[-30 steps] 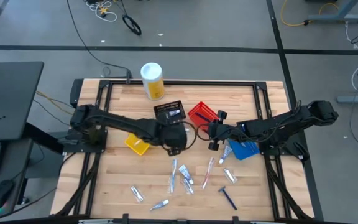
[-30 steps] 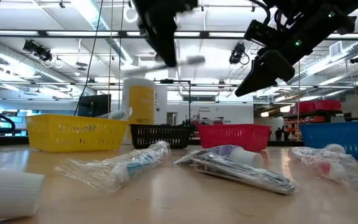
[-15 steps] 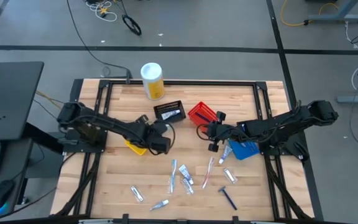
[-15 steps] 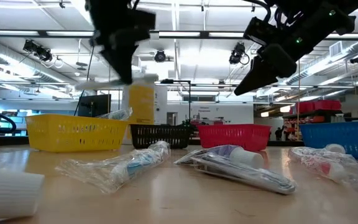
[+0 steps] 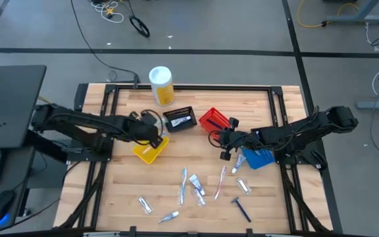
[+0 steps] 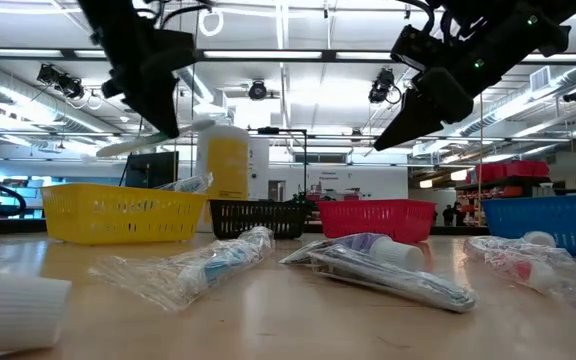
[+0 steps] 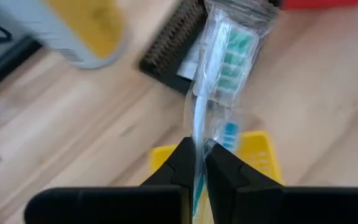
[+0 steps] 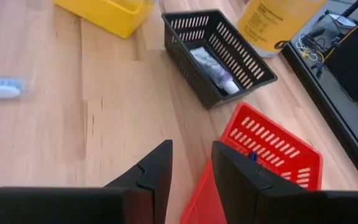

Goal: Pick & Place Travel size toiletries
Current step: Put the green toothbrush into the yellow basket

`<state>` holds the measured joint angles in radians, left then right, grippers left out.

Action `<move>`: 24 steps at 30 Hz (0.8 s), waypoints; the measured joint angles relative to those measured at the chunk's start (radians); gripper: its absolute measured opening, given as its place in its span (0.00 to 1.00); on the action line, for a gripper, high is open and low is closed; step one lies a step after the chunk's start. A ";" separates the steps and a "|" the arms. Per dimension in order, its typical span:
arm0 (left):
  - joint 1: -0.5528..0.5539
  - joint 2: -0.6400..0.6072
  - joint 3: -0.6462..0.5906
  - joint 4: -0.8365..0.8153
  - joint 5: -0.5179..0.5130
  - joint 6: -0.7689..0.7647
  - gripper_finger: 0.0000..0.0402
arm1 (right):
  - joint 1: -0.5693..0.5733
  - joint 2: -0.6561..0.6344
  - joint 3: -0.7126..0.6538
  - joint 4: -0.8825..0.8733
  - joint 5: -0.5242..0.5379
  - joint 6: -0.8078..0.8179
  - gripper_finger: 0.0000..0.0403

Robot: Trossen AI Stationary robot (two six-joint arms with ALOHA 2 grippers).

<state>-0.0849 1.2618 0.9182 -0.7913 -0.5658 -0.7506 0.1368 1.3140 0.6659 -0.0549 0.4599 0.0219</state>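
My left gripper (image 5: 155, 135) hovers over the yellow basket (image 5: 146, 153), shut on a toothbrush (image 7: 219, 62) in a clear wrapper. In the low view the toothbrush (image 6: 173, 135) sticks out sideways below that gripper (image 6: 158, 110). My right gripper (image 5: 225, 146) waits open in the air between the red basket (image 5: 214, 120) and the blue basket (image 5: 259, 158), with nothing between its fingers (image 8: 157, 168). Several more travel size toiletries (image 5: 193, 187) lie loose on the table's near middle: wrapped tubes, toothbrushes and a dark blue razor (image 5: 242, 209). My left gripper pinches the wrapped toothbrush by its handle (image 7: 197, 138) between the two fingers, wrapper and all. The fingers slant downward, and the toothbrush runs on past their tips, its bristle head (image 7: 230, 55) at the far end. It is lifted clear, above the yellow basket (image 7: 253, 155).
A black basket (image 5: 179, 118) holding a tube sits at the far middle, beside the red one. A big white-and-yellow canister (image 5: 161, 84) stands at the far edge. Wrapped items (image 6: 193, 265) lie close to the low camera.
My left gripper has carried the toothbrush from the table's middle toward the left edge, sinking a little and rolling about its own line, and now hangs over the yellow basket. It has stayed shut on the toothbrush. The right arm has kept still.
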 joint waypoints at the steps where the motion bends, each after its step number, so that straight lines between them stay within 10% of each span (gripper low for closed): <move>1: 0.008 -0.035 -0.029 0.026 0.000 -0.015 0.05 | 0.000 0.000 0.000 0.002 0.001 0.000 0.30; 10: -0.024 -0.085 -0.247 0.412 0.112 0.021 0.05 | -0.001 0.000 0.000 0.018 -0.020 -0.003 0.30; 24: -0.057 0.136 -0.253 0.448 0.159 -0.025 0.12 | -0.001 0.000 0.000 0.014 -0.026 -0.004 0.30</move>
<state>-0.1417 1.3975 0.6655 -0.3435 -0.4065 -0.7753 0.1360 1.3140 0.6655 -0.0409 0.4337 0.0181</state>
